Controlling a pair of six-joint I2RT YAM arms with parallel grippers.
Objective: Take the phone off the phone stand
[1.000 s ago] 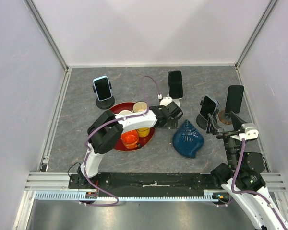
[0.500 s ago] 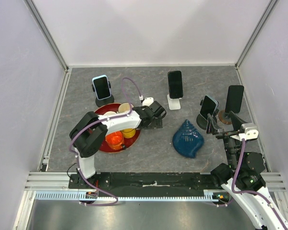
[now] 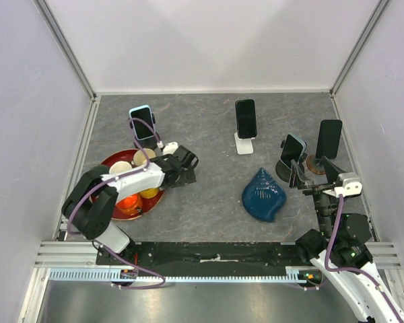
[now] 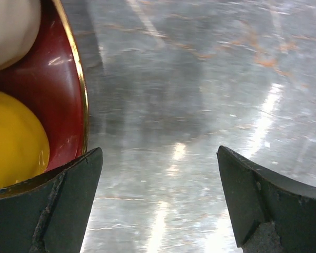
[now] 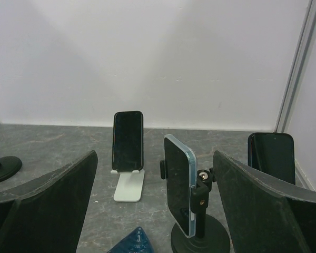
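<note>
Several phones stand on stands. A blue-cased phone [image 3: 143, 123] sits on a black round stand at the back left. A black phone [image 3: 246, 118] leans on a white stand [image 3: 243, 143]. A second blue-cased phone [image 3: 293, 149] is clamped on a black stand, and a black phone [image 3: 328, 138] stands at the far right. My left gripper [image 3: 185, 173] is open and empty, low over the table by the red tray [image 3: 111, 161]. My right gripper [image 3: 313, 171] is open and empty, just short of the clamped phone [image 5: 177, 182], which shows between its fingers [image 5: 52, 195].
The red tray's rim [image 4: 76, 79] holds a yellow cup [image 4: 13, 137] and a cream cup [image 4: 10, 26], close to my left fingers [image 4: 68, 195]. A blue shell-shaped object [image 3: 264, 195] lies left of my right arm. White walls enclose the table.
My left arm has swung left, from beside the white stand to the red tray's right edge. The red tray with its cups has slid left too. My right arm has not moved.
</note>
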